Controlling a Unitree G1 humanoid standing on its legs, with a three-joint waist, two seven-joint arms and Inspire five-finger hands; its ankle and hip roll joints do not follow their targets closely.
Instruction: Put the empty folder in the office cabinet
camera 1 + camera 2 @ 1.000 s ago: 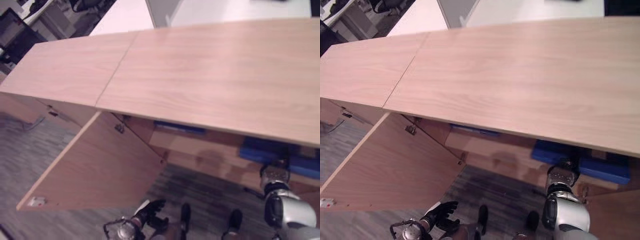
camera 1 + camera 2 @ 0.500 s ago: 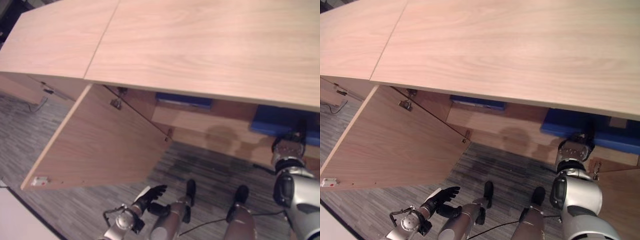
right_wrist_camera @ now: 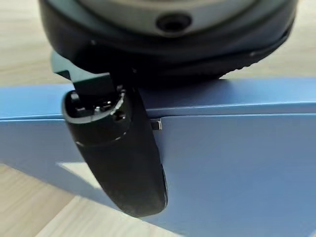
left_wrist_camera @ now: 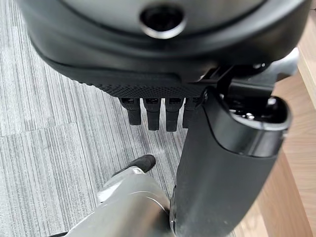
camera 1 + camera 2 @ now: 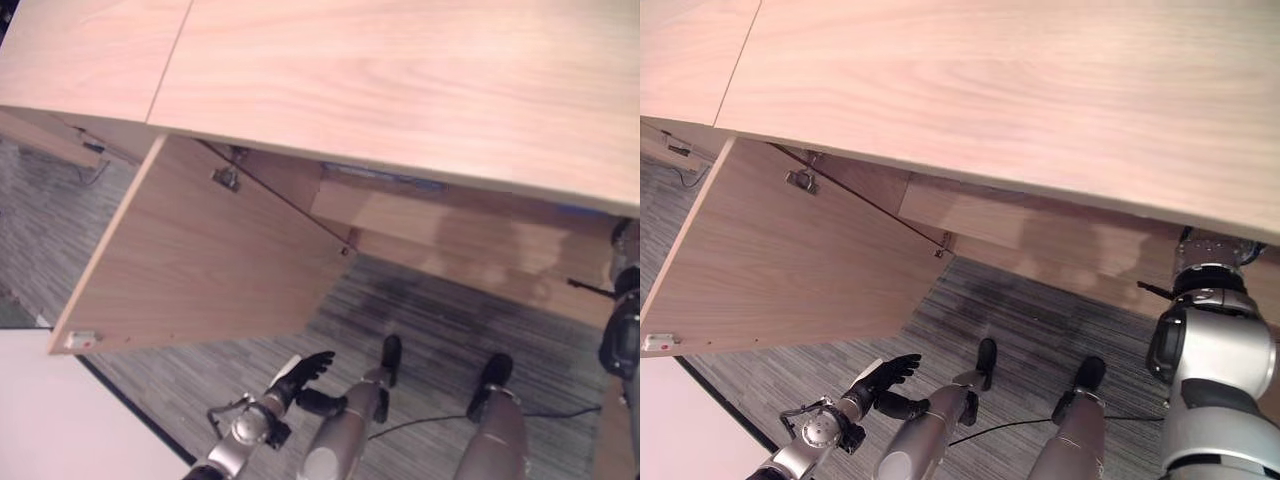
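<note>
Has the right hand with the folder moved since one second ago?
Yes. The right hand, pinching the blue folder, went deeper in: its wrist now meets the front edge of the cabinet top, earlier well short of it.

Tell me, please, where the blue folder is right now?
In the right wrist view the blue folder is held over the cabinet's wooden shelf by the right hand, whose thumb rests across it.

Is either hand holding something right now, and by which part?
Right hand pinches the flat blue folder at its upper edge; left hand holds nothing.
</note>
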